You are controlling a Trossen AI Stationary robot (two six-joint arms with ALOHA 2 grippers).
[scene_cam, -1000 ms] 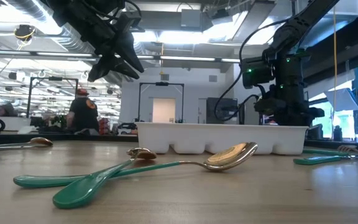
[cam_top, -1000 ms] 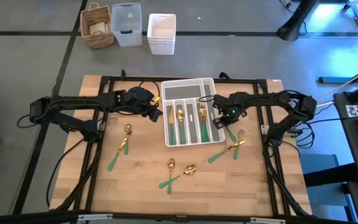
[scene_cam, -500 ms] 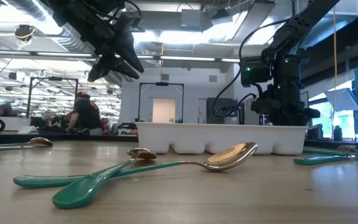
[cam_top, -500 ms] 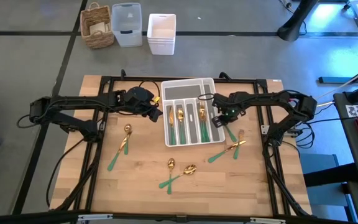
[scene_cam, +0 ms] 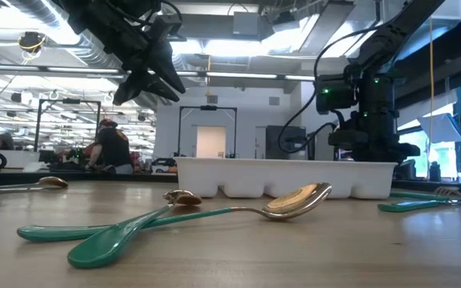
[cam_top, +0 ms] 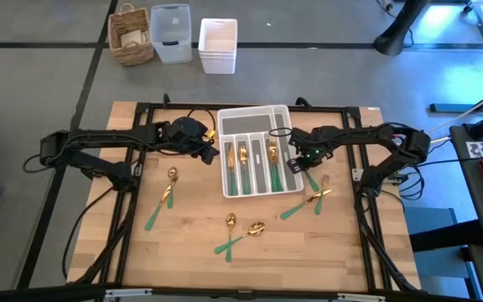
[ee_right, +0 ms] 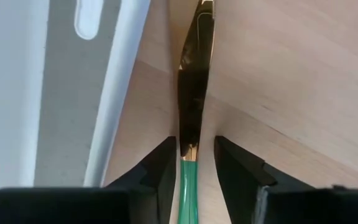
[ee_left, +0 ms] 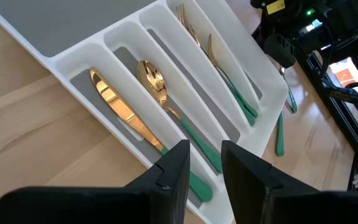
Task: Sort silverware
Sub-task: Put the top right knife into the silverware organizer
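Silverware split between tray and table. Inside the white slotted tray [cam_top: 254, 116]: a gold knife [ee_left: 126, 118] in one slot, a spoon [ee_left: 160, 93] in the next, a fork [ee_left: 194, 37] and another gold-headed piece in slots beyond, all green-handled.

Just outside the tray's right wall, flat on the wooden table [cam_top: 191, 252]: a knife with gold blade and green handle [ee_right: 193, 118], running parallel to that wall. Directly over it, the right gripper [ee_right: 191, 163], fingers [ee_right: 160, 168] straddling the junction of blade and handle, a sliver of gap on each side; parted, not clamped, knife resting on the wood.

Farther out on the right half: two crossed pieces [cam_top: 309, 201]. Near the front centre: a crossed pair of spoons [cam_top: 241, 231]. On the left half: another pair [cam_top: 166, 197] lying overlapped, at an angle.

Left gripper [ee_left: 202, 163] raised beside the tray's left wall, above the knife slot, fingers narrowly parted, empty.

Beyond the table's far edge, on the floor: a wicker basket [cam_top: 132, 35] and two pale bins [cam_top: 193, 38].
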